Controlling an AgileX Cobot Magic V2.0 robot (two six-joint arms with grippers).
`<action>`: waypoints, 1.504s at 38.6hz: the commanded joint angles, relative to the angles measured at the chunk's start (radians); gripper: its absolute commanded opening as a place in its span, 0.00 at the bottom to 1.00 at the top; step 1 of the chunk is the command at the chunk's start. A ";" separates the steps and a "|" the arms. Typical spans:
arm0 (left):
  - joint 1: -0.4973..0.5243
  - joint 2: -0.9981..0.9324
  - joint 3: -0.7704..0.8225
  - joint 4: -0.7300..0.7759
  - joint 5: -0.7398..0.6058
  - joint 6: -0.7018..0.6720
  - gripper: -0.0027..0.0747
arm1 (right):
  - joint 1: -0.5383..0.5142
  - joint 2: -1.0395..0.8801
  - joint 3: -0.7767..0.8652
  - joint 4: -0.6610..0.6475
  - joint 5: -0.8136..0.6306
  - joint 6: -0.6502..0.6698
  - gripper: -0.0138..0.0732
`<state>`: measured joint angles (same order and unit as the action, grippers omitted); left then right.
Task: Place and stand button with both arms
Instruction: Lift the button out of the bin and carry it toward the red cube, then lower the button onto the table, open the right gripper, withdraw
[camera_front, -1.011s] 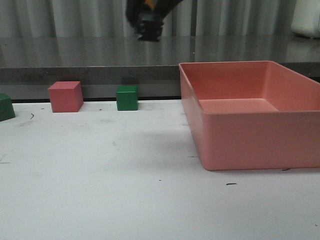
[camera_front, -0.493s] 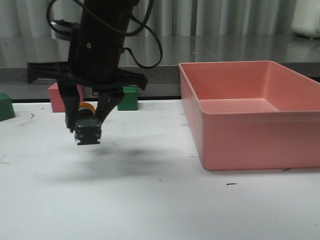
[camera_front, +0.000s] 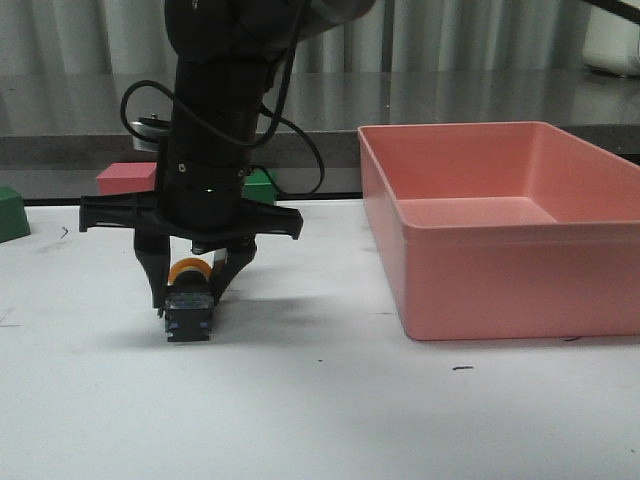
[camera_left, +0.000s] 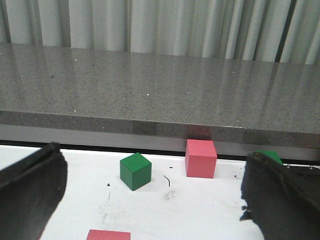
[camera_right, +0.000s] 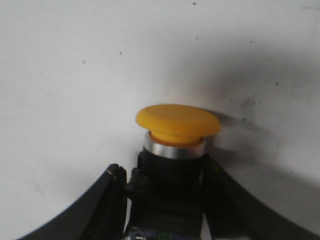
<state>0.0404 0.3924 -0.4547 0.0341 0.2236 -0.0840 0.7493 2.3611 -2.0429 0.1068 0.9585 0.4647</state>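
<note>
Spreading under everything, the white table (camera_front: 320, 420), bare and scuffed around the working spot. Sitting on its right part, the pink bin (camera_front: 500, 280), well apart from the action and seemingly not needed for this step.

Reaching straight down near the table's left-centre, the right arm (camera_front: 215, 110), judged so because the right wrist view is showing the same load. Pointing downward, the right gripper (camera_front: 188, 298), clenching the button (camera_front: 188, 318) by its black body, one finger (camera_right: 107, 200) pressing on each side. Gripping at the body rather than the cap probably to leave the base free for setting down.

Looking across the table from elsewhere, the left gripper (camera_left: 153, 160), fingers (camera_left: 30, 190) spread wide and grasping nothing, likely waiting to help with the standing.

Lining the far edge, a pink cube (camera_front: 125, 178) and two green cubes (camera_front: 262, 185) (camera_front: 10, 212), well behind the button.

Hanging at or just above the table surface, the button; contact not being clear. Running roughly level, its long axis, perhaps leaning slightly. Facing the table's far edge, the yellow cap (camera_front: 188, 271), with the bluish base toward the near side, not yet suiting an upright stand.
</note>
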 joint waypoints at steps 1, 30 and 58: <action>0.000 0.014 -0.037 -0.001 -0.085 -0.008 0.91 | -0.006 -0.053 -0.029 -0.002 -0.013 0.001 0.47; 0.000 0.014 -0.037 -0.001 -0.082 -0.008 0.91 | -0.006 -0.213 -0.177 -0.006 0.136 -0.026 0.33; 0.000 0.014 -0.037 -0.001 -0.082 -0.008 0.91 | -0.227 -0.595 -0.027 -0.107 0.385 -0.196 0.09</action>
<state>0.0404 0.3924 -0.4547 0.0341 0.2236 -0.0840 0.5795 1.8909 -2.1008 0.0169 1.2449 0.3009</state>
